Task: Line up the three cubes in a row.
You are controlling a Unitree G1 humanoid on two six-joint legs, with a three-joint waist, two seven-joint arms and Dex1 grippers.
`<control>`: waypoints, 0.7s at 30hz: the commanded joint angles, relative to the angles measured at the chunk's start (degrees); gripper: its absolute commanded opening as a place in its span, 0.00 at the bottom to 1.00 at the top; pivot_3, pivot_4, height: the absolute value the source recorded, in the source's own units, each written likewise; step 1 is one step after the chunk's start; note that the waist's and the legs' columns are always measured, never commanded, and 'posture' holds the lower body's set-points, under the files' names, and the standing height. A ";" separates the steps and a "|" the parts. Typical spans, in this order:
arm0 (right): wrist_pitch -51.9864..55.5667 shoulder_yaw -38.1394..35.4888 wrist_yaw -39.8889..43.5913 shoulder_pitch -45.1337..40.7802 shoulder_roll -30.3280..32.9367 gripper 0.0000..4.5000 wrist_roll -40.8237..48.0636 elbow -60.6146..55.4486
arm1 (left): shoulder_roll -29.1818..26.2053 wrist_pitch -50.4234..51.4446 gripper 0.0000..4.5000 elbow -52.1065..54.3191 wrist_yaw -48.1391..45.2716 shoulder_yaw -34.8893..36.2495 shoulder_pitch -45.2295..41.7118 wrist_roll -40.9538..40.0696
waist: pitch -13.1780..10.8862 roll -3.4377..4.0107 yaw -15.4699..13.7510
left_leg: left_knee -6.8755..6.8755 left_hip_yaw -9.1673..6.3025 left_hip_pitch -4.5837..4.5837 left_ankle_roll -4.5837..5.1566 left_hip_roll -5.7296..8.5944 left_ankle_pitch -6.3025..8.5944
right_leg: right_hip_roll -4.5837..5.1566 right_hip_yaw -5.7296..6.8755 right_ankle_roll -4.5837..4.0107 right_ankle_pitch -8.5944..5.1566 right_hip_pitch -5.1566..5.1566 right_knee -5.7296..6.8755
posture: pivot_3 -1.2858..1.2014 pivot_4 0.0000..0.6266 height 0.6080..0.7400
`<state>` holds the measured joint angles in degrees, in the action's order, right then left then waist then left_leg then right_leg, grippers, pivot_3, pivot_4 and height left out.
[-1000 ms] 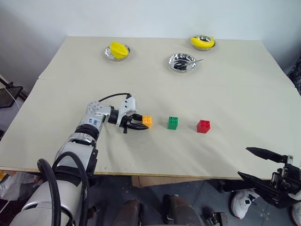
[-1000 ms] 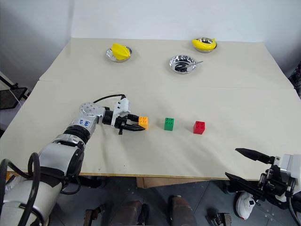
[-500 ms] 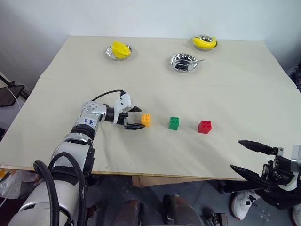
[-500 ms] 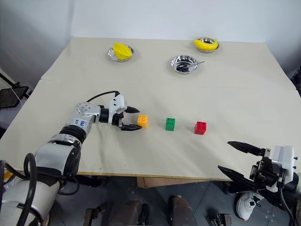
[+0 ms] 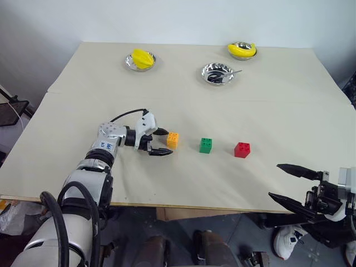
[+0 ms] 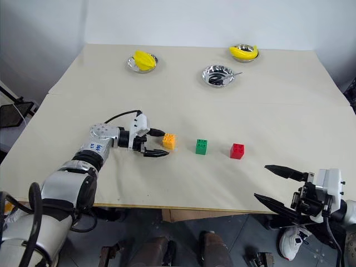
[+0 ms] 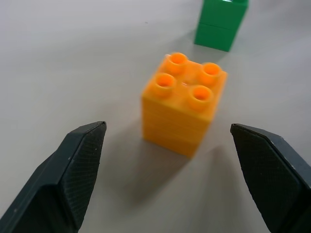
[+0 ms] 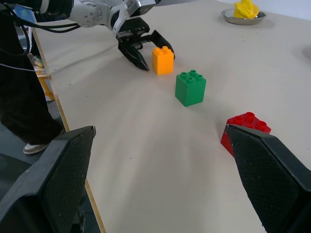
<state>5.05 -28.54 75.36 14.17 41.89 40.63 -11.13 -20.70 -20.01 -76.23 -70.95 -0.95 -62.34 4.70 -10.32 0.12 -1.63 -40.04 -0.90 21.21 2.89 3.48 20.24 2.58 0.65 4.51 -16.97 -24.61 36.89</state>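
Orange block (image 5: 173, 139), green block (image 5: 206, 146), red block (image 5: 242, 149) in a row mid-table. Left gripper (image 5: 161, 142) spread wide, just left of orange. Right gripper (image 5: 289, 182) spread too, off the near edge. No readable writing.

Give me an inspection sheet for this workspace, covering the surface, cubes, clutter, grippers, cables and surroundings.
Surface: beige table, bare near the cubes.
Job's things: orange cube, green cube and red cube stand apart in a row.
Clutter: three metal bowls at the far edge, two holding yellow fruit.
Grippers: left gripper open beside the orange cube, not touching; right gripper open off the near edge.
Cables: black cable on the left arm.
Surroundings: pale wall; someone's shoes on the floor.
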 commanded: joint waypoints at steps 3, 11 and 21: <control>-0.32 0.30 0.18 -0.67 -0.06 1.00 0.26 0.00 | 0.62 -0.49 0.97 1.19 -0.75 0.91 -0.23 -0.81 | 0.00 0.00 -0.03 | -0.01 0.00 0.00 0.00 0.00 0.00 | 0.00 0.00 0.00 0.00 0.00 0.00 | 0.52 0.24 1.00; -0.55 1.16 -0.01 -1.45 -0.35 1.00 -0.21 0.51 | 0.61 -0.31 0.97 1.41 -2.72 0.92 0.13 -0.85 | 0.00 0.00 0.01 | -0.01 0.00 0.00 0.00 0.00 0.00 | 0.00 0.00 0.00 0.00 0.00 0.01 | 0.52 0.24 1.00; -2.31 3.76 2.99 -6.48 0.45 1.00 -1.59 5.94 | -10.23 -2.86 0.97 8.63 -8.27 8.51 2.34 -8.92 | 0.00 0.00 0.26 | -0.02 0.02 0.01 -0.05 -0.01 -0.02 | -0.01 -0.01 0.00 0.00 -0.08 0.06 | 0.52 0.24 1.00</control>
<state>3.71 -24.68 77.04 8.39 41.81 38.45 -5.65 -28.92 -22.18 -71.51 -75.79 5.82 -60.45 -1.15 -10.31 0.11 -1.36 -40.07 -0.88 21.21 2.84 3.46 20.22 2.57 0.64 4.51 -16.97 -24.69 36.94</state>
